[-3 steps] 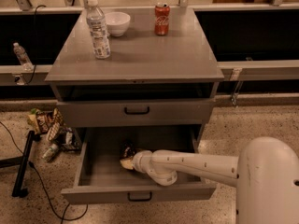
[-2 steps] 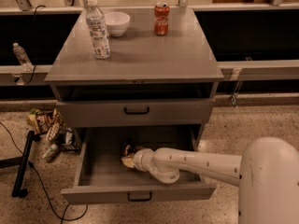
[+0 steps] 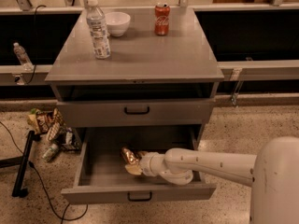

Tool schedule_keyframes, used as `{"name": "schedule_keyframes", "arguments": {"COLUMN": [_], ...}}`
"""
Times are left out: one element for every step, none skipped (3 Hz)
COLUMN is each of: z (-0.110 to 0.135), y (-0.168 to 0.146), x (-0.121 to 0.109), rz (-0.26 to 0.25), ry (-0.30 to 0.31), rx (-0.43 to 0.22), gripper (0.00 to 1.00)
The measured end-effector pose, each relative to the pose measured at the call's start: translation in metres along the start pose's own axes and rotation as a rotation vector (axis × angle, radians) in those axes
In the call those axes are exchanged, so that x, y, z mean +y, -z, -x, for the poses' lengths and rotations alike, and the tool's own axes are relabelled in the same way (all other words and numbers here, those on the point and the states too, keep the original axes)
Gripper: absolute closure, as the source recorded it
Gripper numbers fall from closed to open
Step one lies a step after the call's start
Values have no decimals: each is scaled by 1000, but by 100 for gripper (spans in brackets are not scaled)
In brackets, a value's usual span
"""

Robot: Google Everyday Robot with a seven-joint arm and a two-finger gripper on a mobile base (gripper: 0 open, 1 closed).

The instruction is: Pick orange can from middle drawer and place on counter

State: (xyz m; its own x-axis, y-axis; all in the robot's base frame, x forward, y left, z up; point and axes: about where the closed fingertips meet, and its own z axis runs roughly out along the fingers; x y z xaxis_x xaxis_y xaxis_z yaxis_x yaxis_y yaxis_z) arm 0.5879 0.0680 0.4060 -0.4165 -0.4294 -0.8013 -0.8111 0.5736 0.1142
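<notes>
The orange can (image 3: 129, 155) lies tilted in the open middle drawer (image 3: 140, 192), left of its centre. My gripper (image 3: 134, 164) reaches into the drawer from the right on the white arm (image 3: 210, 162) and sits right against the can, partly covering its right end. The counter (image 3: 140, 55) is the grey cabinet's flat top, above both drawers.
On the counter stand a water bottle (image 3: 98, 29), a white bowl (image 3: 117, 22) and a red cola can (image 3: 161, 18). The upper drawer (image 3: 136, 111) is shut. Snack bags and litter (image 3: 49, 129) lie on the floor to the left, beside a black stand (image 3: 21, 164).
The arm has edged slightly to the right inside the drawer. The orange can has stayed at nearly the same spot by the gripper.
</notes>
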Motion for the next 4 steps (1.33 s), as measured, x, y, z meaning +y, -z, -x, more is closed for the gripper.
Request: {"name": "schedule_keyframes", "arguments": {"z": [-7,15,56,105], "y": [26,59,92,130], "x": [11,13,6,7], "rz": [57,114,163,231], "ry": [46,150,281,384], "rx": [-9,-83,-167,-259], "gripper": [100,100,100,100]}}
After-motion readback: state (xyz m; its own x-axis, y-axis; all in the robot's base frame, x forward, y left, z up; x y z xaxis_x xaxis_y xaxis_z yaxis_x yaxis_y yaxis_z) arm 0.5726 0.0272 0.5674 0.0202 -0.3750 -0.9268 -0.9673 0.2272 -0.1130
